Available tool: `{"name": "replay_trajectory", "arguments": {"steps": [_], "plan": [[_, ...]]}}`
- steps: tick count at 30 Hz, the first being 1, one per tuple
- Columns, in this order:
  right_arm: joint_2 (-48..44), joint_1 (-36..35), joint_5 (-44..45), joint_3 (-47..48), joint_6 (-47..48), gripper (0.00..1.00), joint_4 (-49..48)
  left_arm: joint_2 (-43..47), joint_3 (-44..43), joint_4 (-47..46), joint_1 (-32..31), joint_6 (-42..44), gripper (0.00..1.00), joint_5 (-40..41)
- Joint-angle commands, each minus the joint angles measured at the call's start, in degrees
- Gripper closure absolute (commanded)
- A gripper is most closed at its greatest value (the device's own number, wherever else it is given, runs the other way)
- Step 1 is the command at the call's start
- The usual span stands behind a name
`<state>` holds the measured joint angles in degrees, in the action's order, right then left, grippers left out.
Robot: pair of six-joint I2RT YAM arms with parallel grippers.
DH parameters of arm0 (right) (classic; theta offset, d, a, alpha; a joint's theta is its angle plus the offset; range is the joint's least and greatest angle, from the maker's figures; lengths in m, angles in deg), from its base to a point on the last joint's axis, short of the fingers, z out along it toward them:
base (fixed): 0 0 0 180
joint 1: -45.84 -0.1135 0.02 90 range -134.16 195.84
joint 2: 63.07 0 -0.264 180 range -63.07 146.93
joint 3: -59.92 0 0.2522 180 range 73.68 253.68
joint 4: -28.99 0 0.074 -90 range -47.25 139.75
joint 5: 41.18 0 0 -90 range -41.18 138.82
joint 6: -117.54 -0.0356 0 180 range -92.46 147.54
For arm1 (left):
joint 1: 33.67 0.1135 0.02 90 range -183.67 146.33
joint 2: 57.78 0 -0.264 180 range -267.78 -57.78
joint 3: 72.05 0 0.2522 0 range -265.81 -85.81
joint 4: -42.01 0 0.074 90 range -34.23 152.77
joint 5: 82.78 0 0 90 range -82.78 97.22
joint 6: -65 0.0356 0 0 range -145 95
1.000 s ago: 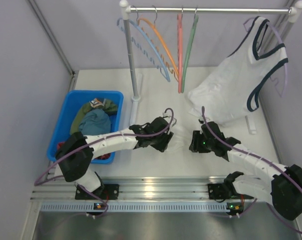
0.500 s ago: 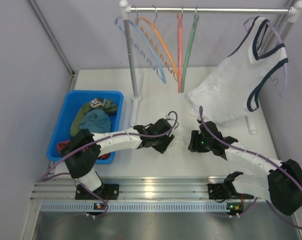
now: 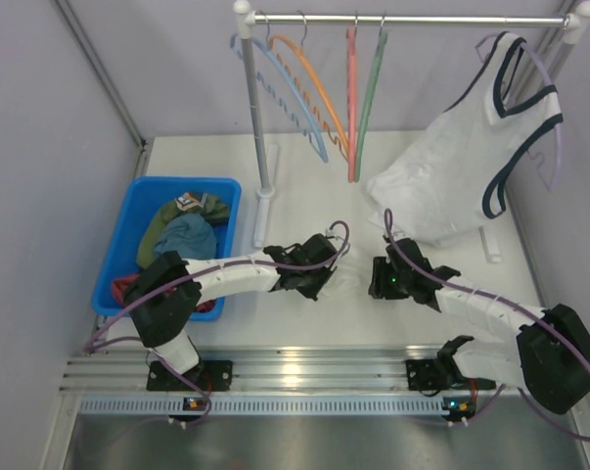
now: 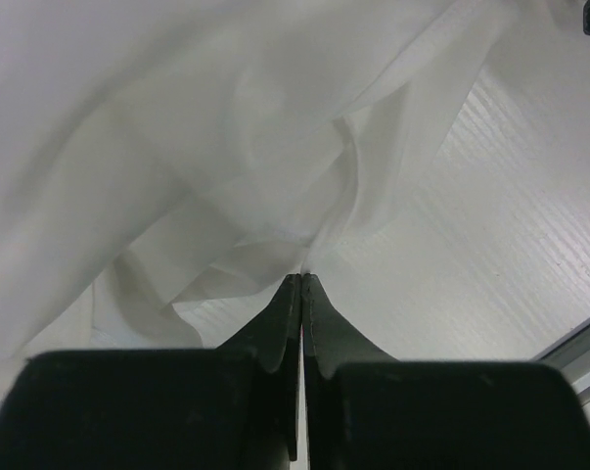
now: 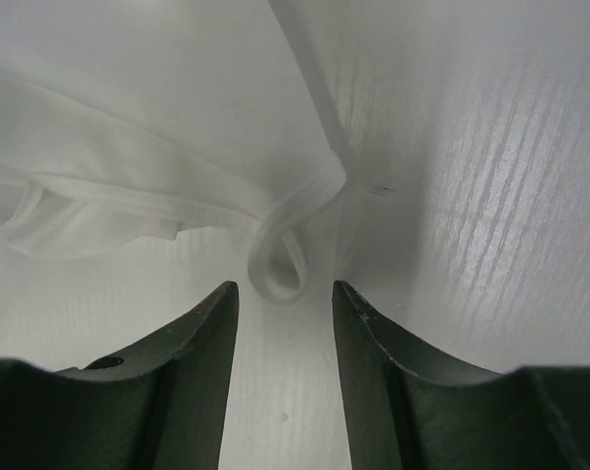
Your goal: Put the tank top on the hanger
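The left tool [image 4: 302, 278] is pinched tight on a fold of the tank top [image 4: 226, 147]. The right tool [image 5: 282, 292] stands parted around its strap loop [image 5: 280, 259]. The top lies crumpled mid-desk [image 3: 304, 196], toward the near edge. The hanger [image 3: 371, 88] hangs from the rail [image 3: 422, 20] at the far edge.

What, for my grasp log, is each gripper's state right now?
Left gripper: shut on the tank top.
Right gripper: open, straddling a strap loop, not gripping it.
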<state>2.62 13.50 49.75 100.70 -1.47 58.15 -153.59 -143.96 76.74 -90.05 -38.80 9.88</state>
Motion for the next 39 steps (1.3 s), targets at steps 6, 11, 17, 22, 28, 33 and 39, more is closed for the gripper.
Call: {"name": "replay_trajectory", "arguments": {"steps": [6, 11, 17, 22, 28, 33, 39], "plan": [[2.86, -2.11, 1.53, 2.86, 1.42, 0.63, -3.79, 2.20, -2.32, 2.67, -0.22, -0.35, 1.00, 1.65], [4.44, -2.55, 1.88, 3.73, 1.24, 0.76, -3.89, 4.22, -3.20, 4.86, -0.22, -1.66, 1.00, 3.05], [2.96, -2.47, 2.50, 6.19, 1.07, 1.00, -0.47, 10.55, -3.99, 6.80, -0.05, -3.86, 1.00, 4.64], [-3.54, -2.55, 2.94, 10.50, 1.24, 1.00, 5.07, 17.22, -4.69, 9.34, 0.13, -6.14, 1.00, 8.41], [-10.93, -2.56, 6.71, 19.02, 1.68, 1.00, 14.21, 26.19, -7.50, 11.02, 0.31, -7.90, 1.00, 16.21], [-12.25, -2.47, 12.95, 29.82, 3.17, 1.00, 22.81, 32.00, -12.49, 13.29, 0.31, -8.43, 1.00, 22.30], [-10.23, -2.47, 17.00, 43.01, 5.72, 1.00, 29.24, 33.49, -20.93, 17.08, 0.31, -8.43, 1.00, 26.25]]}}
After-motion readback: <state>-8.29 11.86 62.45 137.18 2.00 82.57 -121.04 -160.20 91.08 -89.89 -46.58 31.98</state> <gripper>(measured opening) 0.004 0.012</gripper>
